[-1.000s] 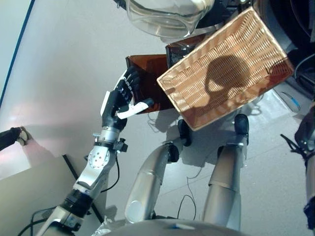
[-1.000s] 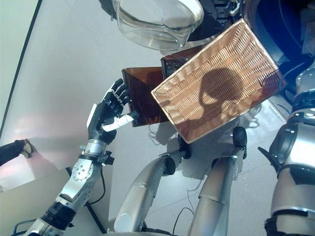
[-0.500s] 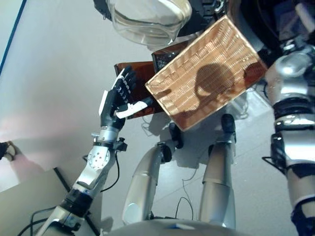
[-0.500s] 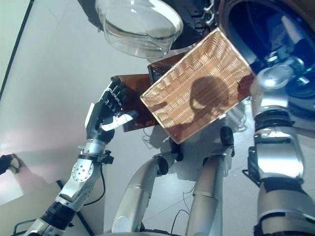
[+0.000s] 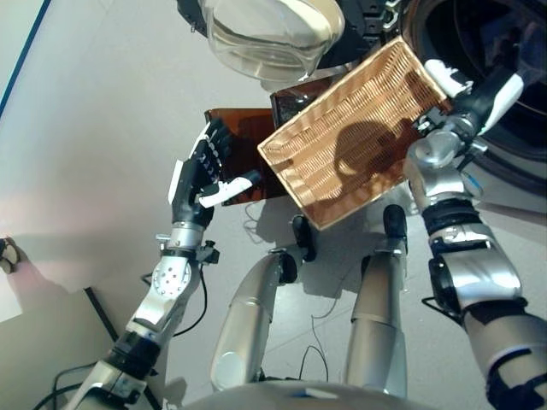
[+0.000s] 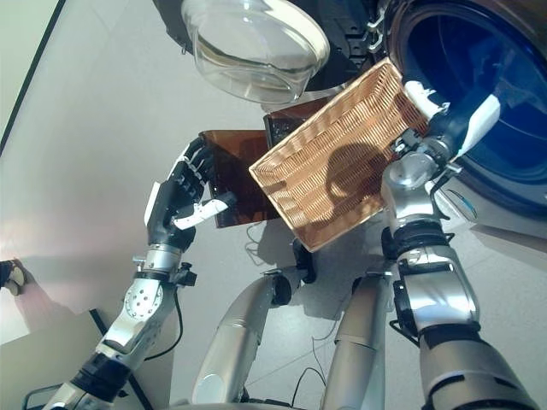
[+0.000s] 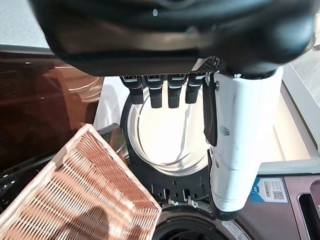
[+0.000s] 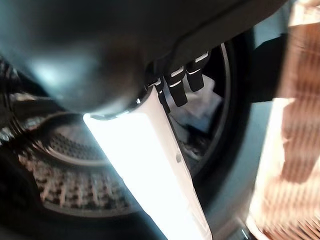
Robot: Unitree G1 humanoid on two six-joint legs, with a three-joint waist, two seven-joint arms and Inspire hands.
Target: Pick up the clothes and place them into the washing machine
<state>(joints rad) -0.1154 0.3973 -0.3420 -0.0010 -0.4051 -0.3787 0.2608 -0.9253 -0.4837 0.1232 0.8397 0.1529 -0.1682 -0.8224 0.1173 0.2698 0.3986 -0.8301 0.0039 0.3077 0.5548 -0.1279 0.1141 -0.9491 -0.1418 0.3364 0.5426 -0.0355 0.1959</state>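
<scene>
The rectangular woven wicker basket (image 5: 359, 141) at the frame's centre looks empty, and the only sign of the clothes is a pale crumpled shape (image 8: 202, 107), possibly fabric, inside the dark round drum of the washing machine (image 6: 479, 102) at upper right. The right hand (image 6: 453, 120) reaches at the drum mouth with fingers straight and holds nothing. The left hand (image 5: 201, 175) hangs open at centre left, also empty; any cloth would be light, limp and best pinched at a bunched fold.
</scene>
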